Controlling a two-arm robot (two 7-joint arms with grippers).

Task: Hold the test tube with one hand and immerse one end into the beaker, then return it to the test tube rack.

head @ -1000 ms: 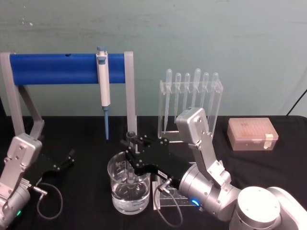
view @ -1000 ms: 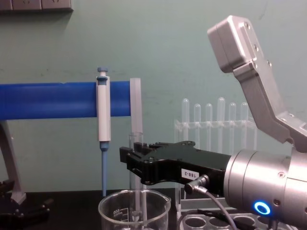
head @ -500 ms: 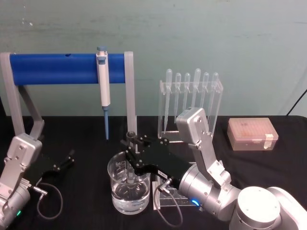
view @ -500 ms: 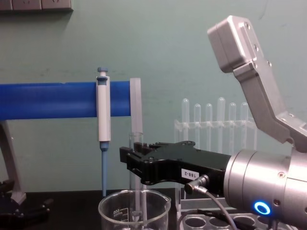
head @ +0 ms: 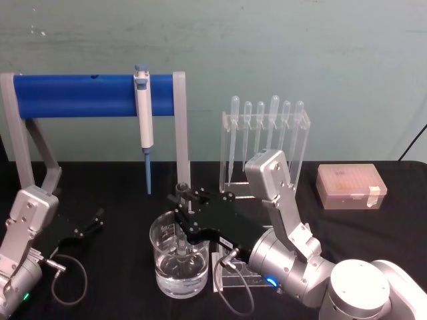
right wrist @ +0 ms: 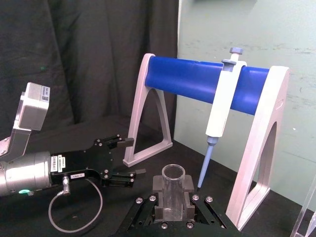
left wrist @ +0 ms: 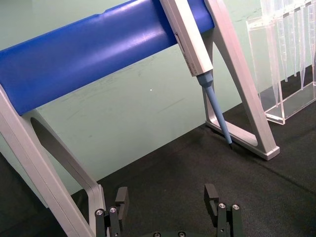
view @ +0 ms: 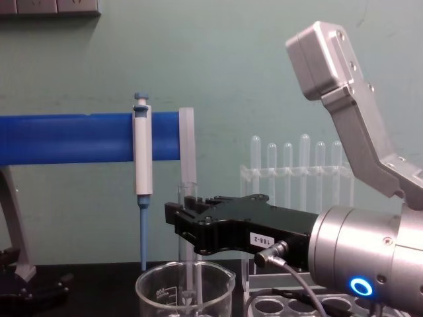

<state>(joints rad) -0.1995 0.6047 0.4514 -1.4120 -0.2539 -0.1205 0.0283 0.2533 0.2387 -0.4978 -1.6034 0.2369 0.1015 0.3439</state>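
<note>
Head high, chest low — both facing beaker (head: 165, 270)

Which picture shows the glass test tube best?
The chest view: the test tube stands upright from the side, its lower end down inside the beaker, held by the right gripper. The head view shows it from above; the right wrist view shows its open rim between the fingers.

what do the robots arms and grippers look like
Both grippers are black and two-fingered, with white labels, on silver cylindrical wrists. The right gripper has a blue ring light on its wrist, the left gripper a green light. A grey cable plugs into each, and each arm has a boxy silver link.
</note>
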